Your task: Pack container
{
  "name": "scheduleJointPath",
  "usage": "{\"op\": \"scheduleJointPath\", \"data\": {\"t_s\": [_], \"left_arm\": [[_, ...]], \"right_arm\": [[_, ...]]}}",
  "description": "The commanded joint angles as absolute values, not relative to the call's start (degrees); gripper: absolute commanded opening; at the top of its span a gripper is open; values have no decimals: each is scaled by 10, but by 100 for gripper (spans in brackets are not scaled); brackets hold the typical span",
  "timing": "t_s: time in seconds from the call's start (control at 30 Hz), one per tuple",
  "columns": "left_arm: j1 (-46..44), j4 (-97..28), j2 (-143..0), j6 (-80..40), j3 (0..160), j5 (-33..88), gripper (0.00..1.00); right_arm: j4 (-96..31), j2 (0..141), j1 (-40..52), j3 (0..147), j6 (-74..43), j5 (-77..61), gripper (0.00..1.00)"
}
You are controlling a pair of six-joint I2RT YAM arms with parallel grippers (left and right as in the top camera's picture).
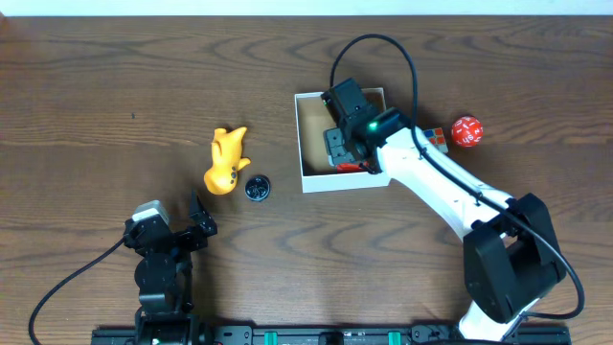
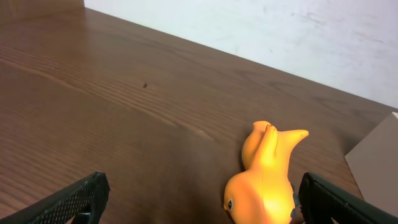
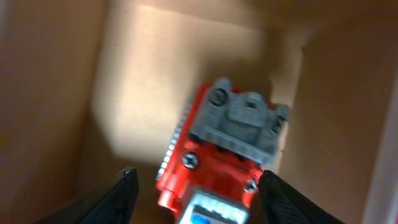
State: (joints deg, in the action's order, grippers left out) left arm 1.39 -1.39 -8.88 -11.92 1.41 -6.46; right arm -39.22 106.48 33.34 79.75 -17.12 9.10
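Observation:
The container (image 1: 312, 123) is a square white box with a brown inside, at the middle back of the table. My right gripper (image 1: 339, 146) is down inside it, open, with its fingers (image 3: 198, 184) on either side of a red toy vehicle with a grey top (image 3: 219, 149) that lies on the box floor. There is a gap on each side of the toy. A red sliver of the toy shows in the overhead view (image 1: 351, 167). My left gripper (image 1: 198, 224) is open and empty near the front left. A yellow toy sea animal lies just ahead of it (image 2: 263, 180).
A small black round object (image 1: 257, 187) lies right of the toy sea animal. A red ball-like toy (image 1: 466, 130) and a small multicoloured block (image 1: 438, 137) lie right of the container. A corner of the container shows in the left wrist view (image 2: 377, 155).

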Motion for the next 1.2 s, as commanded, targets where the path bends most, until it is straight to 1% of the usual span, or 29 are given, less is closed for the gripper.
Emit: {"op": "scheduleJointPath", "data": {"t_s": [0.0,0.07,0.17,0.3,0.7,1.17], "left_arm": [[13,-35,-85,-112,2,-82,98],[13,-35,-85,-112,2,-82,98],[13,-35,-85,-112,2,-82,98],[13,-35,-85,-112,2,-82,98],[13,-35,-85,-112,2,-82,98],[13,-35,-85,-112,2,-82,98]], "right_arm": [[-378,1066,336,810,-133,86,62],[-371,1066,338,810,-123,74,56],[-370,1066,340,809,-119,52,49],[-373,1070,345,807,-119,28,36],[-370,1111,373,806,-119,27,36],[-395,1116,371,806,-115,60,36]]}}
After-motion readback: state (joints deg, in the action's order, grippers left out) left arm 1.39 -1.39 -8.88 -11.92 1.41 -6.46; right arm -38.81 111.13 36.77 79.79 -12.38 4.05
